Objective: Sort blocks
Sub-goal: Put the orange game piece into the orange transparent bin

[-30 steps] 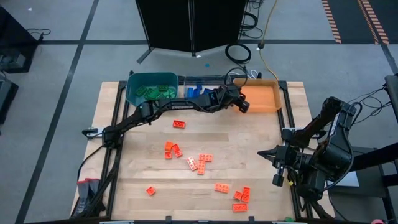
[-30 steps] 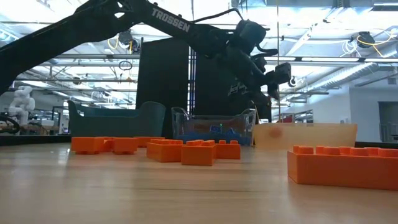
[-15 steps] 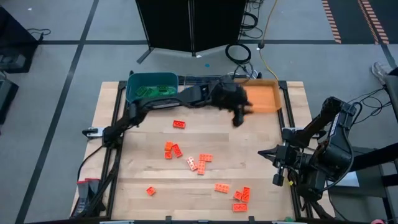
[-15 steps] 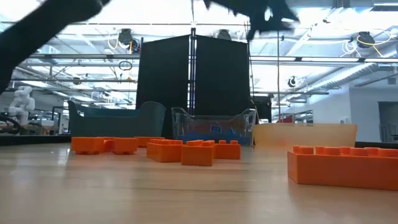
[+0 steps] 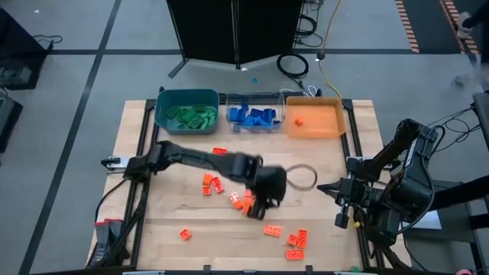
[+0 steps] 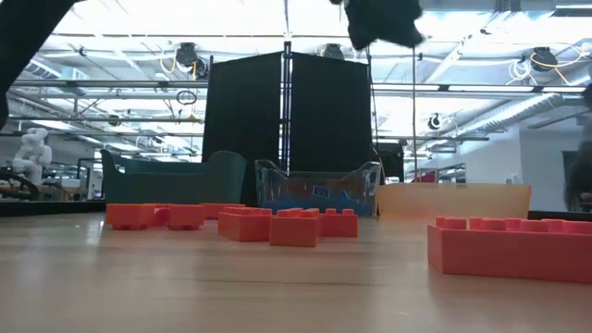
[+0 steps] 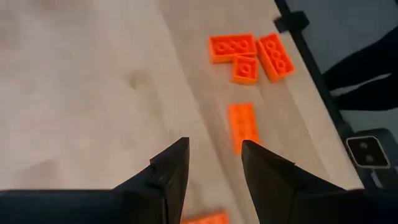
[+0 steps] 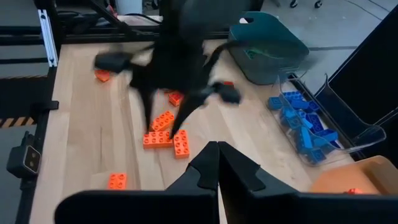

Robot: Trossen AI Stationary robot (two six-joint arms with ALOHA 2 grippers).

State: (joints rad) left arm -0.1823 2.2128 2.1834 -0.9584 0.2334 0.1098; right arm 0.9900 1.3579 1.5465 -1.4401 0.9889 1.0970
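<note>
Orange blocks lie flat and scattered on the wooden table point(image 5: 176, 206): one point(image 5: 220, 153) toward the far side, a group point(image 5: 211, 183) in the middle, a cluster point(image 5: 296, 243) near the front edge. My left gripper point(image 5: 263, 202) hovers open above the middle of the table, blurred. In the left wrist view nothing is between its fingers point(image 7: 214, 165); a single orange block point(image 7: 242, 124) and a cluster point(image 7: 252, 53) lie ahead. My right gripper point(image 5: 336, 191) waits shut point(image 8: 217, 158) at the table's right edge.
Along the far edge stand a teal bin point(image 5: 186, 99) with green blocks, a clear bin point(image 5: 254, 114) with blue blocks, and an orange bin point(image 5: 325, 122) with one orange block point(image 5: 298, 120). The low view shows orange blocks point(image 6: 287, 225) in front of the bins.
My left gripper has swung from the orange bin's left side at the far edge toward the near edge, over the scattered orange blocks, turning and tipping downward as it went. An orange block shows in the orange bin where the gripper was.
</note>
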